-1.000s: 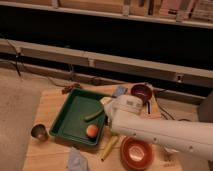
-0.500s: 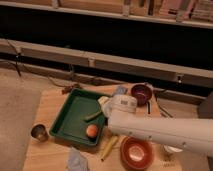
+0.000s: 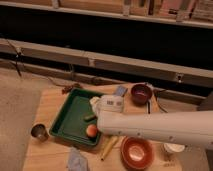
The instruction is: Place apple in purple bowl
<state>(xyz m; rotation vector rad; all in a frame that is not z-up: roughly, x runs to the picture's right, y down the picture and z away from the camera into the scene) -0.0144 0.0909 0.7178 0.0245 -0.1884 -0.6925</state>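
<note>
Slightly further over the green tray (image 3: 70, 116) the arm (image 3: 160, 127) has been swung, and the gripper (image 3: 94, 104) is held there with jaws parted and empty. The apple (image 3: 91, 130) lies in the tray just in front of the jaws, the purple bowl (image 3: 141, 93) well to their right.

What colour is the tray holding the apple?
Dark green tray, camera view; hand is at its right edge, near the apple.

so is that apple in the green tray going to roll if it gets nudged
Probably. The apple is small, round and smooth, so a nudge would likely send it rolling until the rim of the green tray stops it. It looks firm, though its smooth skin might slip. The tool hangs over the tray, beyond the apple.
</note>
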